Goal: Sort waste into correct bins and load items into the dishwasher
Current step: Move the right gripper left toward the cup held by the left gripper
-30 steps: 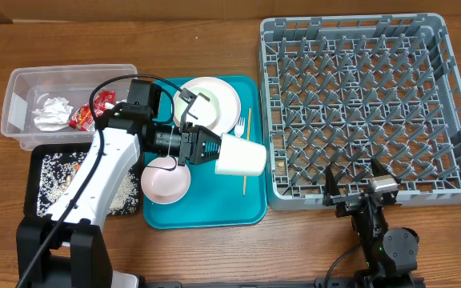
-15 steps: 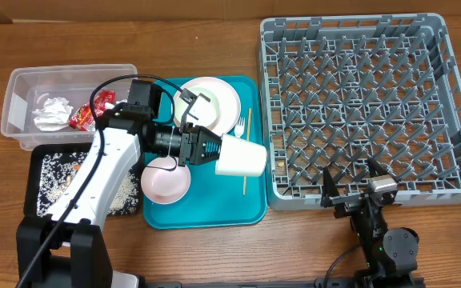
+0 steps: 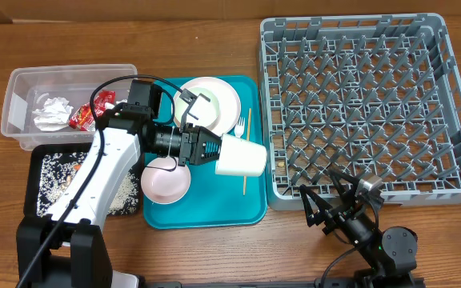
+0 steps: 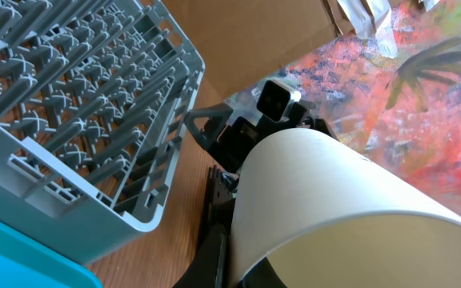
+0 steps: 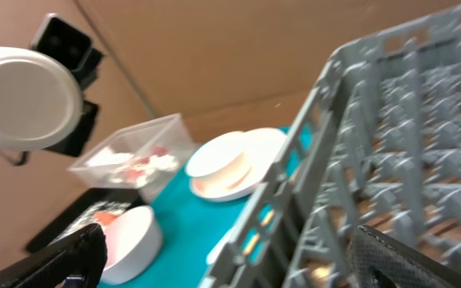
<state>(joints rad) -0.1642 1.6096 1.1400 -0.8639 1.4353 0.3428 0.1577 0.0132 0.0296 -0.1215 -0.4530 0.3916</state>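
Observation:
My left gripper (image 3: 214,150) is shut on the rim of the small white cup (image 3: 241,157), holding it on its side above the teal tray (image 3: 206,212). In the left wrist view the cup (image 4: 334,200) fills the lower right, with one black finger (image 4: 214,256) against its outer wall. My right gripper (image 3: 318,190) stands open and empty at the front edge of the grey dish rack (image 3: 366,104). Its fingers (image 5: 62,256) frame the rack (image 5: 390,160). A plate (image 3: 206,100), a bowl (image 3: 165,180), a fork (image 3: 238,126) and a chopstick (image 3: 246,152) lie on the tray.
The clear tub (image 3: 22,104) at the far left holds a white napkin (image 3: 52,112) and a red wrapper (image 3: 82,118). In front of it the black tray (image 3: 34,180) holds pale crumbs. The left arm reaches across both bins.
My right gripper has swung left and tilted, now pointing toward the teal tray past the rack's front corner. The left arm and the cup have not moved.

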